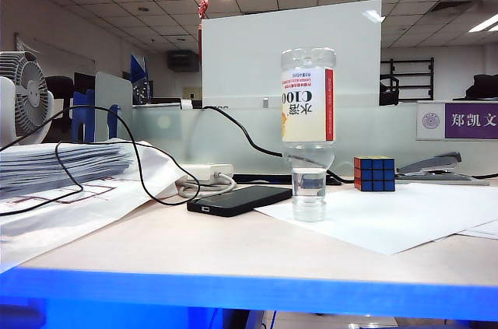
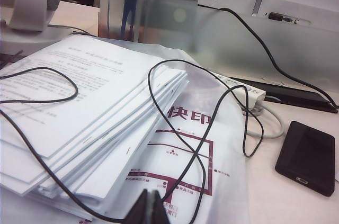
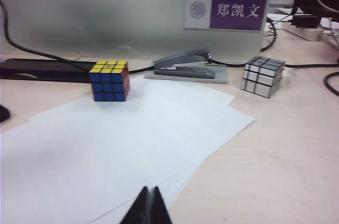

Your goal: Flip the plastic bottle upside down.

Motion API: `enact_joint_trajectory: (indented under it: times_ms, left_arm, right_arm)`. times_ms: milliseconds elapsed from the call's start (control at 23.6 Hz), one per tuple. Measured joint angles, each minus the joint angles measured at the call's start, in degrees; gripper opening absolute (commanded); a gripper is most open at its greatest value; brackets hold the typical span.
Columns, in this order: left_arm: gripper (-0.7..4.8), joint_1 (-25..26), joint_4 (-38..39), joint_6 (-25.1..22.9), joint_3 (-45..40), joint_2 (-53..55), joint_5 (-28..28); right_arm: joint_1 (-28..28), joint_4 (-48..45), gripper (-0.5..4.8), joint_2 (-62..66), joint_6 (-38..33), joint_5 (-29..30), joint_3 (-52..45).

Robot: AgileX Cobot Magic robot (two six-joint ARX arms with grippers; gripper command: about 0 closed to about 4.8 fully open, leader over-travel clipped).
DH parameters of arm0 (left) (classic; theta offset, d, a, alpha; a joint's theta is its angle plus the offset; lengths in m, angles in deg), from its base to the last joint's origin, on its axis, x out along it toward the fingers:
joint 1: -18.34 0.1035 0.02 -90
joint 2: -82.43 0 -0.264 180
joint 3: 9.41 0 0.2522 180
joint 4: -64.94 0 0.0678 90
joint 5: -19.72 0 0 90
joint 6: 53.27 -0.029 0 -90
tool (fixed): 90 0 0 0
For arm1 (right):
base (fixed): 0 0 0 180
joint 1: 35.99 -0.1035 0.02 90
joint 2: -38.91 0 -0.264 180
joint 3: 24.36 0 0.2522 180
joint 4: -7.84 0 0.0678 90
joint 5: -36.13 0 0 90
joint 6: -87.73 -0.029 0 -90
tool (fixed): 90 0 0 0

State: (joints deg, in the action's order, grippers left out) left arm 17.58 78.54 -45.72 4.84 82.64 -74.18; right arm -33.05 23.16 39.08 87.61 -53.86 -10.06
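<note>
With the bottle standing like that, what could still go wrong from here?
The plastic bottle stands upside down on its narrow neck, on loose white paper; a nudge or a shifted sheet could probably topple it. If it falls, it may hit the black device or the Rubik's cube nearby. Both shut grippers, left gripper and right gripper, are away from it.

Picture edges cut off the fan [image 1: 22,96], paper stack [image 2: 79,128] and black cable [image 3: 331,83].
</note>
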Motion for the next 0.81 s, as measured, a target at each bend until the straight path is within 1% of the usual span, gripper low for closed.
enact_joint_trajectory:
  times_ms: [382, 806]
  left_arm:
    - [-0.03, 0.0, 0.0, -0.02, 0.0, 0.0, 0.0]
    - [-0.03, 0.0, 0.0, -0.02, 0.0, 0.0, 0.0]
  right_arm:
    - [-1.84, -0.83, -0.08, 0.0, 0.0, -0.02, 0.0]
    - [-1.81, -0.61, -0.08, 0.0, 0.0, -0.09, 0.0]
